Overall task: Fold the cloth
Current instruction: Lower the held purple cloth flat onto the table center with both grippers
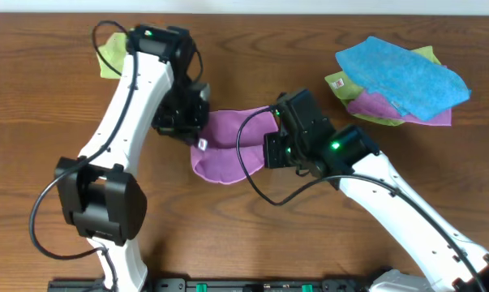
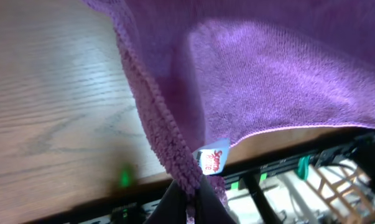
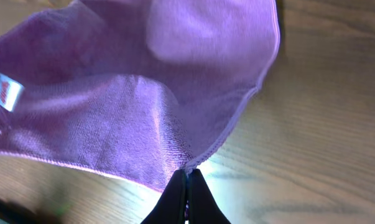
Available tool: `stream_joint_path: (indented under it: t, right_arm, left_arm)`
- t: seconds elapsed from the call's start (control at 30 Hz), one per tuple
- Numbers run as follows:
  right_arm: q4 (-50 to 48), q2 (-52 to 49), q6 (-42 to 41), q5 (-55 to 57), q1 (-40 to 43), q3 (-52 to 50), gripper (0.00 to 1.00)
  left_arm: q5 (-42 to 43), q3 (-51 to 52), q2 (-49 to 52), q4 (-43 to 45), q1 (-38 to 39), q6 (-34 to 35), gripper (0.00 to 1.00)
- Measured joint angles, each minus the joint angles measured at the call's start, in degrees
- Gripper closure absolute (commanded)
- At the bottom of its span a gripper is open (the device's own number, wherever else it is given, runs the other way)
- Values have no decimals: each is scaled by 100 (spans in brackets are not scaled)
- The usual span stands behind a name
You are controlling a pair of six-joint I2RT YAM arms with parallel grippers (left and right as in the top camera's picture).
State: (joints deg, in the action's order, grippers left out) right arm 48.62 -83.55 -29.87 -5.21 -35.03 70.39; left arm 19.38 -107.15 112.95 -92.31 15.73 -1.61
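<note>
Magenta cloth [image 1: 228, 150] — just one — has two tools clamped on its edge: left tool [image 2: 188, 196] and right tool [image 3: 187, 183].

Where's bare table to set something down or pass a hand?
Free: table front centre, below the cloth; back centre, between left arm and cloth pile. Crowded: middle, where left hand and right hand pinch the cloth.
</note>
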Motion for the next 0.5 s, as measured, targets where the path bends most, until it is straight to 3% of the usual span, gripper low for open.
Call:
stream_joint_path:
  t: [0.03,0.07,0.1,0.23,0.43,0.5]
  right_arm:
    - [20,0,-39,24,0,0,34]
    - [35,0,-39,37,0,0,15]
    - [39,0,-42,70,0,0,8]
    - [37,4,-55,114,0,0,6]
    - [20,4,-111,166,0,0,5]
    - [2,4,-133,227,0,0,17]
  left_arm:
    - [11,103,0,0,61,-2,62]
    - [15,177,0,2,103,-48,50]
    - [22,256,0,2,153,-61,47]
    - [26,404,0,0,247,-61,54]
    - [17,407,0,7,238,-109,51]
    - [-4,407,0,33,240,-120,45]
